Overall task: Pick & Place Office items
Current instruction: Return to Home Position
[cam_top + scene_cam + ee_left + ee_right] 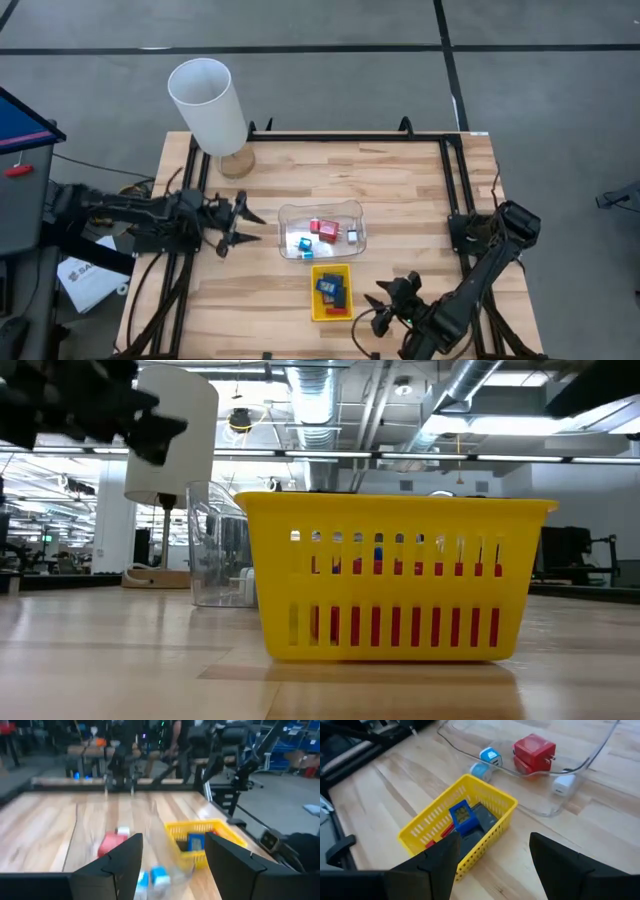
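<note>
A clear plastic tray in the middle of the table holds red blocks, blue-and-white bits and a small white piece. Just nearer stands a yellow tray with a blue piece, black bits and a thin red stick. My left gripper hangs open and level to the left of the clear tray, pointing at it. My right gripper is open to the right of the yellow tray, slanting down toward it. Both are empty.
A tall white cylinder on a wooden foot stands at the far left corner. Black frame rails run along the table's left, right and far edges. Bare wood lies left of the yellow tray and along the far side.
</note>
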You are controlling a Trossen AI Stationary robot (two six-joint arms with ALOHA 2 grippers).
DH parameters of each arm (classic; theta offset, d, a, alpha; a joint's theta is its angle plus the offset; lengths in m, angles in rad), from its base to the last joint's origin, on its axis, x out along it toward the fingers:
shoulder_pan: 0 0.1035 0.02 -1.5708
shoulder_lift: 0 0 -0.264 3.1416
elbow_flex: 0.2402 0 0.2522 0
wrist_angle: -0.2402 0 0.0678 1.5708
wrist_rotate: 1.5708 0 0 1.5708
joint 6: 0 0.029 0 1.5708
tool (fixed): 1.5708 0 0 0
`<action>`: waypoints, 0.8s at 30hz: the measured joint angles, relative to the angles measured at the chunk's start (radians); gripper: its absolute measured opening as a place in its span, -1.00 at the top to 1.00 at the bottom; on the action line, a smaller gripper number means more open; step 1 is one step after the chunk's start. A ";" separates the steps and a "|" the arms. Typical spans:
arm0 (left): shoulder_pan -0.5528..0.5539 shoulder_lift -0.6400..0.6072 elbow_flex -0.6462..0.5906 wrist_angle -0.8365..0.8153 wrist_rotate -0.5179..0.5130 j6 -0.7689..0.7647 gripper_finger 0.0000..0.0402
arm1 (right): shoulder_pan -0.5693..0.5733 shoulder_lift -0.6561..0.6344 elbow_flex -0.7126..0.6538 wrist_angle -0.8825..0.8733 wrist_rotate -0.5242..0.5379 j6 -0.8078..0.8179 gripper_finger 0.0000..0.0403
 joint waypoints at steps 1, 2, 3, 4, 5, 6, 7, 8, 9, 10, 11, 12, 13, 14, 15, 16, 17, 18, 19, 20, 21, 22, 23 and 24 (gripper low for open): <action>0.043 -0.039 -0.011 -0.044 0.042 -0.013 -0.04 | 0.012 0.002 0.000 -0.011 0.015 0.024 -0.15; 0.078 -0.079 -0.021 -0.084 0.079 -0.024 -0.04 | 0.026 0.004 0.000 -0.025 0.035 0.049 -0.15; 0.106 -0.123 -0.033 -0.114 0.101 -0.042 -0.04 | 0.041 0.006 0.000 -0.047 0.057 0.080 -0.15; 0.124 -0.173 -0.046 -0.140 0.116 -0.056 -0.04 | 0.053 0.007 0.000 -0.061 0.076 0.107 -0.15; 0.133 -0.219 -0.061 -0.163 0.129 -0.075 -0.04 | 0.065 0.009 0.000 -0.068 0.095 0.130 -0.15; 0.133 -0.262 -0.074 -0.187 0.137 -0.092 -0.04 | 0.075 0.010 0.000 -0.080 0.110 0.153 -0.15; 0.128 -0.308 -0.083 -0.216 0.142 -0.098 -0.04 | 0.086 0.011 0.000 -0.092 0.120 0.174 -0.15; 0.120 -0.353 -0.091 -0.254 0.138 -0.102 -0.03 | 0.092 0.011 0.000 -0.091 0.125 0.187 -0.15; 0.110 -0.396 -0.099 -0.288 0.117 -0.103 -0.02 | 0.095 0.011 0.000 -0.085 0.132 0.191 -0.15; 0.097 -0.436 -0.110 -0.308 0.094 -0.103 0.00 | 0.097 0.011 0.000 -0.077 0.138 0.191 -0.15; 0.083 -0.472 -0.122 -0.317 0.073 -0.103 0.02 | 0.098 0.011 0.000 -0.070 0.142 0.190 -0.15; 0.068 -0.507 -0.134 -0.330 0.055 -0.098 0.04 | 0.102 0.011 0.000 -0.064 0.152 0.186 -0.15; 0.053 -0.531 -0.134 -0.326 0.038 -0.093 0.07 | 0.105 0.011 0.000 -0.060 0.167 0.180 -0.15; 0.038 -0.543 -0.135 -0.323 0.032 -0.073 0.09 | 0.108 0.011 0.000 -0.058 0.176 0.173 -0.15; 0.026 -0.552 -0.135 -0.329 0.026 -0.051 0.12 | 0.109 0.011 0.000 -0.059 0.185 0.165 -0.15; 0.018 -0.563 -0.133 -0.337 0.004 -0.034 0.14 | 0.109 0.011 0.000 -0.060 0.193 0.158 -0.15; 0.014 -0.565 -0.132 -0.341 -0.023 -0.016 0.16 | 0.110 0.011 0.000 -0.061 0.207 0.146 -0.15; 0.013 -0.563 -0.132 -0.346 -0.045 0.000 0.17 | 0.112 0.011 0.000 -0.059 0.222 0.131 -0.15; 0.013 -0.558 -0.132 -0.349 -0.061 0.011 0.19 | 0.114 0.011 0.000 -0.061 0.238 0.117 -0.15; 0.014 -0.553 -0.132 -0.349 -0.075 0.017 0.19 | 0.110 0.011 0.000 -0.064 0.245 0.104 -0.15; 0.014 -0.550 -0.133 -0.351 -0.089 0.008 0.20 | 0.101 0.011 0.000 -0.071 0.247 0.095 -0.15; 0.014 -0.543 -0.133 -0.353 -0.104 -0.009 0.20 | 0.092 0.011 0.000 -0.075 0.244 0.080 -0.15; 0.014 -0.533 -0.133 -0.354 -0.113 -0.017 0.21 | 0.080 0.011 0.000 -0.077 0.237 0.057 -0.15; 0.014 -0.526 -0.133 -0.355 -0.128 -0.018 0.21 | 0.067 0.011 0.000 -0.076 0.230 0.024 -0.15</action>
